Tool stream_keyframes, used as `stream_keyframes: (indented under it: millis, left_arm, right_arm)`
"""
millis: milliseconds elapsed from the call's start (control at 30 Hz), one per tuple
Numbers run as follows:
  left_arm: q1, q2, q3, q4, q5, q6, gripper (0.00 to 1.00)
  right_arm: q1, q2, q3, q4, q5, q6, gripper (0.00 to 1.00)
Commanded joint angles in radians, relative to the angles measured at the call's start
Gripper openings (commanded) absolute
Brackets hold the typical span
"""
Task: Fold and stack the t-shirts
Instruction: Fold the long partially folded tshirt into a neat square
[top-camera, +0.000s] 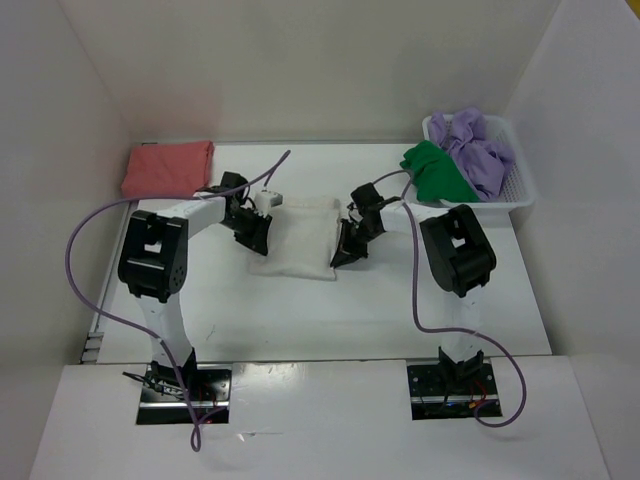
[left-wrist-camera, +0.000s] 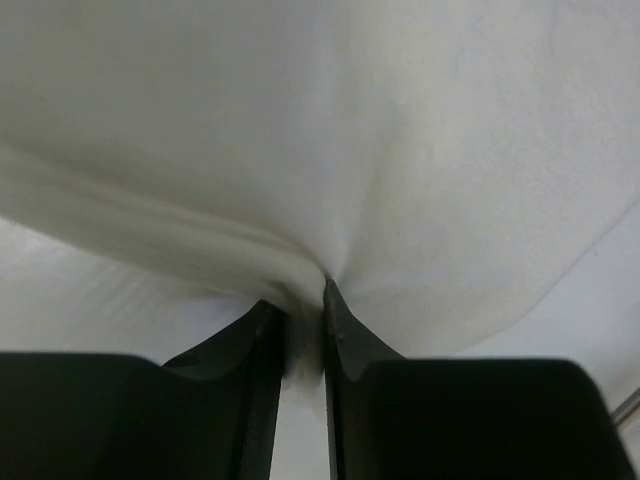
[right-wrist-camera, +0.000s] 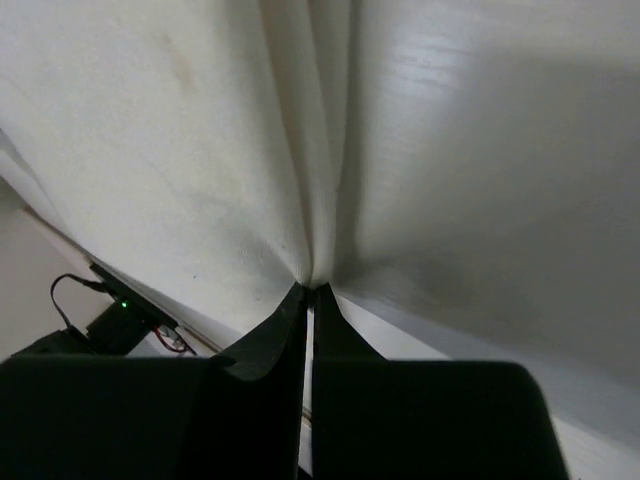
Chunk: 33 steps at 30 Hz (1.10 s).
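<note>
The cream-white t-shirt (top-camera: 298, 235) lies folded in the middle of the table. My left gripper (top-camera: 252, 232) is at its left edge, and in the left wrist view its jaws (left-wrist-camera: 303, 300) are shut on a bunched fold of the white cloth (left-wrist-camera: 350, 130). My right gripper (top-camera: 345, 250) is at the shirt's right edge, its jaws (right-wrist-camera: 310, 290) pinched shut on a pleat of the same cloth (right-wrist-camera: 200, 150). The salmon-red t-shirt (top-camera: 168, 167) lies folded at the back left. The green t-shirt (top-camera: 435, 172) and the lavender t-shirt (top-camera: 475, 150) are crumpled in the basket.
A white mesh basket (top-camera: 522, 190) stands at the back right corner, the green shirt hanging over its left rim. White walls close in the table on three sides. Purple cables loop beside both arms. An electronics board (right-wrist-camera: 120, 310) shows low in the right wrist view.
</note>
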Motion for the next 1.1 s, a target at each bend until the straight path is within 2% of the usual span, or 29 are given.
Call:
stream_keyframes:
  millis: [0,67,100,133,167,267,300,400,467,533,567,633,733,933,1067]
  left_arm:
    - [-0.018,-0.059,-0.074,-0.060,0.050,0.032,0.25]
    - [-0.018,-0.098,-0.116,-0.100,0.073,0.050,0.26]
    - [-0.018,-0.113,-0.130,-0.116,0.084,0.080,0.33]
    - [-0.018,-0.128,-0.146,-0.151,0.105,0.100,0.54]
    - [-0.018,-0.162,-0.173,-0.171,0.115,0.124,0.65]
    - [-0.018,-0.240,-0.173,-0.231,0.099,0.202,0.76]
    - [-0.018,-0.257,-0.173,-0.260,0.099,0.247,0.76]
    - [0.007,-0.322,-0.163,-0.281,0.061,0.281,0.79]
    - [0.065,-0.331,-0.146,-0.257,0.061,0.281,0.83]
    - [0.097,-0.331,-0.097,-0.223,0.082,0.252,0.83]
    - [0.097,-0.331,-0.077,-0.179,0.101,0.238,0.85]
    - [0.097,-0.290,-0.008,-0.127,0.122,0.203,0.86]
    - [0.050,-0.218,0.060,-0.021,0.132,0.184,0.86]
    - [0.016,-0.066,0.195,0.059,0.101,0.175,0.87]
    - [0.007,-0.021,0.209,0.083,0.092,0.175,0.87]
  right_arm:
    - [0.002,-0.048,-0.067,0.013,-0.004,-0.042,0.00]
    - [0.002,-0.086,-0.109,-0.002,-0.004,-0.070,0.00]
    - [0.002,-0.099,-0.123,-0.024,-0.004,-0.081,0.00]
    - [0.011,-0.111,-0.136,-0.038,-0.004,-0.108,0.00]
    - [0.011,-0.131,-0.156,-0.057,-0.004,-0.124,0.00]
    - [0.020,-0.159,-0.195,-0.140,-0.004,-0.180,0.12]
    - [0.020,-0.183,-0.195,-0.171,-0.004,-0.190,0.24]
    - [0.020,-0.263,-0.221,-0.211,0.023,-0.199,0.35]
    - [0.020,-0.312,-0.184,-0.232,0.075,-0.199,0.37]
    - [0.011,-0.312,-0.108,-0.254,0.114,-0.199,0.41]
    - [0.002,-0.312,-0.078,-0.254,0.141,-0.213,0.41]
    - [-0.009,-0.281,0.015,-0.254,0.162,-0.225,0.47]
    - [-0.034,-0.208,0.103,-0.205,0.185,-0.234,0.47]
    - [-0.067,-0.064,0.219,-0.130,0.205,-0.234,0.48]
    - [-0.067,0.005,0.265,-0.121,0.205,-0.234,0.48]
